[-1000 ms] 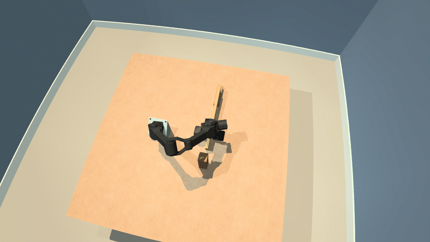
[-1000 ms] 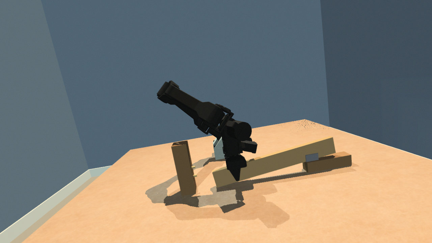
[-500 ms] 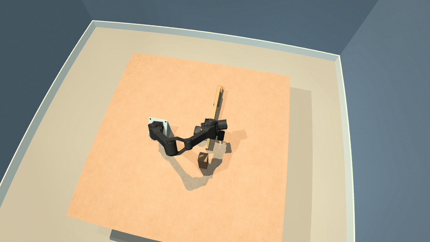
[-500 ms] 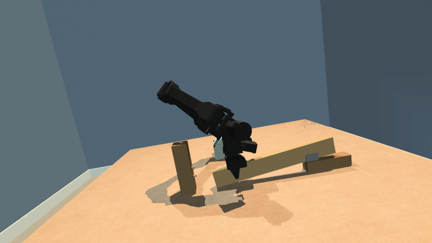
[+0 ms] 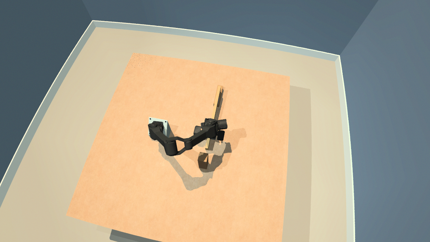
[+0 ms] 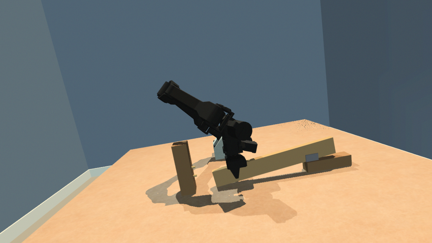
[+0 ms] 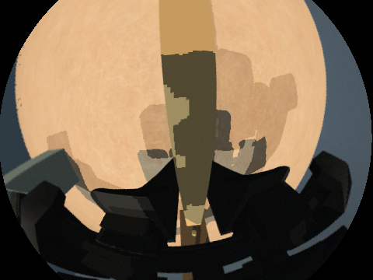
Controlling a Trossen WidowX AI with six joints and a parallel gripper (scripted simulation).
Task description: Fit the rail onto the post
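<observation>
Here the end effector (image 6: 235,169) is gripping the rail (image 6: 280,158) near its low end, fingers closed onto its sides. The rail is sloping from the footboard block (image 6: 329,162) to the table (image 6: 302,211), short of the post (image 6: 183,169). A lift could be dragging the far end from the bracket (image 6: 312,157); the pegs (image 6: 194,170), barely visible, may be missing the holes.

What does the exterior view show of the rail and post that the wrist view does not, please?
Only the exterior view shows the two pegs on the post, the rail's near end low and apart from them, and its far end in the bracket on the footboard block. Only the wrist view shows both fingers flanking the rail. Both show the gripper shut on it.
</observation>
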